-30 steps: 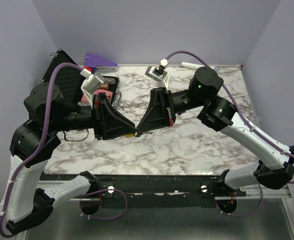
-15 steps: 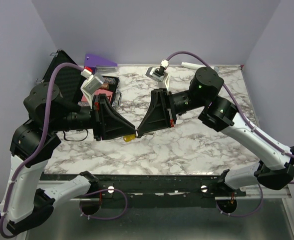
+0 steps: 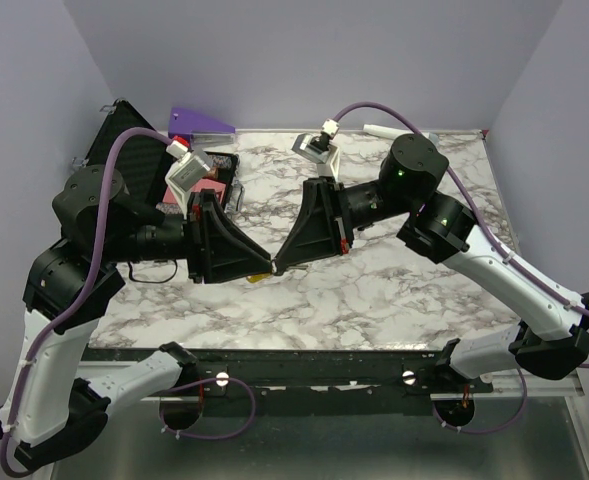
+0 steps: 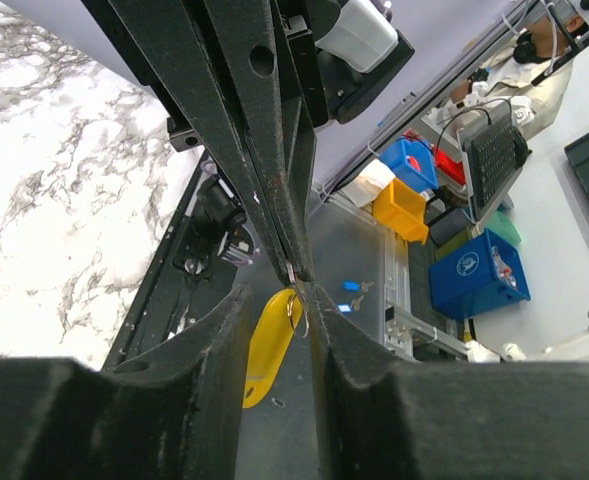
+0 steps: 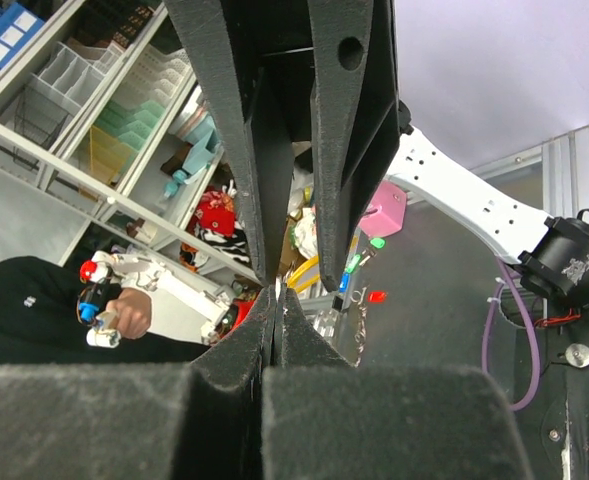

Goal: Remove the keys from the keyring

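My two grippers meet tip to tip above the middle of the marble table (image 3: pixel 394 290). My right gripper (image 3: pixel 278 264) is shut on a thin metal keyring (image 4: pixel 296 305); in the right wrist view (image 5: pixel 277 292) its pads are pressed together on the wire. The keys show as a small flat yellow piece (image 4: pixel 269 335) hanging from the ring, and as a yellow spot in the top view (image 3: pixel 257 277). My left gripper (image 4: pixel 277 292) is open by a narrow gap, its fingers on either side of the ring and yellow piece; the ring lies against one finger.
A black open case (image 3: pixel 124 150) with pink contents stands at the back left, with a purple block (image 3: pixel 202 121) behind it. A white cylinder (image 3: pixel 384 130) lies at the back edge. A thin black cable (image 3: pixel 154 272) lies under the left arm.
The yellow piece has dropped from between the fingertips and hangs lower on the ring. My left wrist has shifted slightly. The right arm has barely moved.
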Tool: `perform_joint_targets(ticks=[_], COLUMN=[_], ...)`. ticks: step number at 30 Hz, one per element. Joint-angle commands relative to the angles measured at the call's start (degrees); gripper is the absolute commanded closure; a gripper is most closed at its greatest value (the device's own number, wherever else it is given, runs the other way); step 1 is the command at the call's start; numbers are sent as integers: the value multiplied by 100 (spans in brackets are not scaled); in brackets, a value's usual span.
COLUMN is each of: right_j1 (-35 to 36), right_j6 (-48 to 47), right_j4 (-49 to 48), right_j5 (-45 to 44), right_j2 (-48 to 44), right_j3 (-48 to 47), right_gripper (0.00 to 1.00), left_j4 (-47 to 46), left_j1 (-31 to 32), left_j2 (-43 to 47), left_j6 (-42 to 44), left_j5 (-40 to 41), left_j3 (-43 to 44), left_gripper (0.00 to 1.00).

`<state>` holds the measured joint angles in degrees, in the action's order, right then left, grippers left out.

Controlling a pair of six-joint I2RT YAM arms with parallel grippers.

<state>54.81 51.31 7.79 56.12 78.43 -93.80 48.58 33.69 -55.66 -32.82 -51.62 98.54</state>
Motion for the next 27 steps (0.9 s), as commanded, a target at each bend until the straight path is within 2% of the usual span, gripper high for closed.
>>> perform_joint_targets(ticks=[1,7,20,27], right_j1=[30,30,30,30], right_j6=[-86,-112,-112,-121], right_j4=[56,29,-67,-67], right_j5=[-110,-189,-224,-250], right_j2=[14,75,155,172], right_j3=[-138,-130,-191,-191], right_gripper=[99,99,99,99], left_j4=[-59,-147,-402,-349], left_j1=[-56,-56,-82,-91], left_j2=[38,99,143,117], left_j6=[39,13,-207,-172], left_j5=[-279,-419,-832,-842], left_j3=[-46,-98,-292,-248], left_gripper=[66,73,70,80])
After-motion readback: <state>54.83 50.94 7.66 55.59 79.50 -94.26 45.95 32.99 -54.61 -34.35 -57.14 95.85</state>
